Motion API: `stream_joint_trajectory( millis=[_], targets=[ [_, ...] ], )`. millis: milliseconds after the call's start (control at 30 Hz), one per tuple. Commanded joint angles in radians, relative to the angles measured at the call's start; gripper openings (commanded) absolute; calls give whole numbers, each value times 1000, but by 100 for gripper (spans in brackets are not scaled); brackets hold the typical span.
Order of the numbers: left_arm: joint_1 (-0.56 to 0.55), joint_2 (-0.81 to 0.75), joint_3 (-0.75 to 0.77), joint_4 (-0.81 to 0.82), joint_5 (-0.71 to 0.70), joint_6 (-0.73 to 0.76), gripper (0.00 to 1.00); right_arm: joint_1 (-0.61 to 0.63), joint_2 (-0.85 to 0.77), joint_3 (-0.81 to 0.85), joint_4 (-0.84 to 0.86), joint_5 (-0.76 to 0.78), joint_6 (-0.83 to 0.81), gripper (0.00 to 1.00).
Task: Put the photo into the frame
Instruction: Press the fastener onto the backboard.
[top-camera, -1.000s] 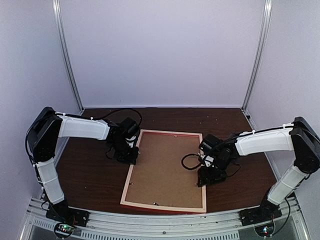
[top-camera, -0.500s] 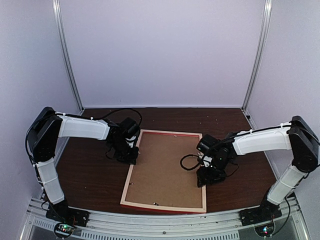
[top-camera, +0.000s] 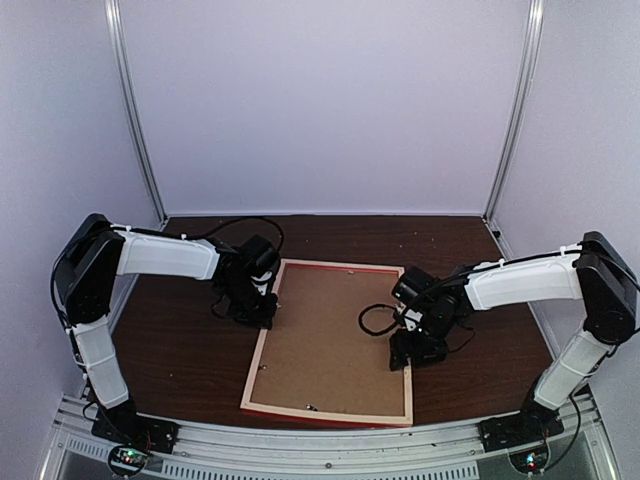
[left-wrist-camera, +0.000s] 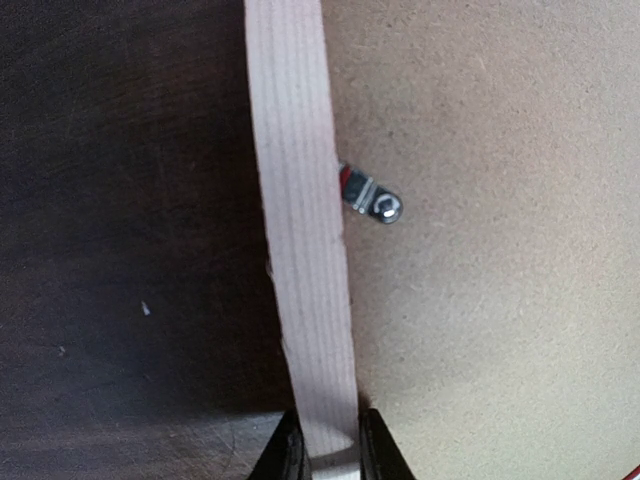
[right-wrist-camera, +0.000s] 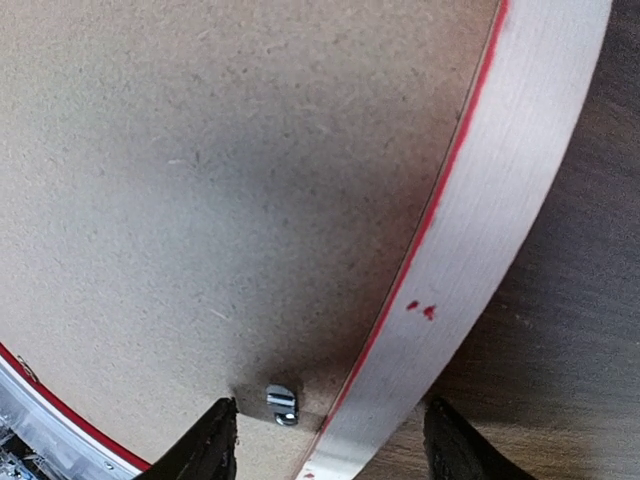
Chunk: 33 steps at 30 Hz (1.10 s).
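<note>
The frame (top-camera: 257, 362) lies back side up on the table, pale wood rails with red edges. A brown backing board (top-camera: 325, 335) fills it, and the photo is hidden. My left gripper (top-camera: 262, 316) is shut on the frame's left rail (left-wrist-camera: 300, 200), one finger on each side (left-wrist-camera: 325, 448). My right gripper (top-camera: 406, 356) stands open over the right rail (right-wrist-camera: 500, 190). Its jaws (right-wrist-camera: 330, 448) straddle that rail and a small metal clip (right-wrist-camera: 282, 400) on the board. Another clip (left-wrist-camera: 372, 200) sits beside the left rail.
The dark wooden table (top-camera: 180, 350) carries the frame between the two arms. Pale walls with metal uprights (top-camera: 135, 110) close in the back and sides. A metal rail (top-camera: 330, 440) with the arm bases runs along the near edge.
My right gripper has shifted slightly left and farther along the frame's right rail. The left gripper and the frame have not moved.
</note>
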<state>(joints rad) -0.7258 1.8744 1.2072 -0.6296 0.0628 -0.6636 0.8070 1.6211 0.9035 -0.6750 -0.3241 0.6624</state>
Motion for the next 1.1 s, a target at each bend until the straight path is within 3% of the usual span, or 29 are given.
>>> stream_joint_trajectory(
  millis=[0, 1067],
  targets=[
    [-12, 6, 3, -20, 7, 43, 17, -8, 36, -29, 97, 23, 23, 62],
    [-14, 6, 3, -19, 9, 44, 17, -61, 35, -78, 115, -20, 16, 23]
  ],
)
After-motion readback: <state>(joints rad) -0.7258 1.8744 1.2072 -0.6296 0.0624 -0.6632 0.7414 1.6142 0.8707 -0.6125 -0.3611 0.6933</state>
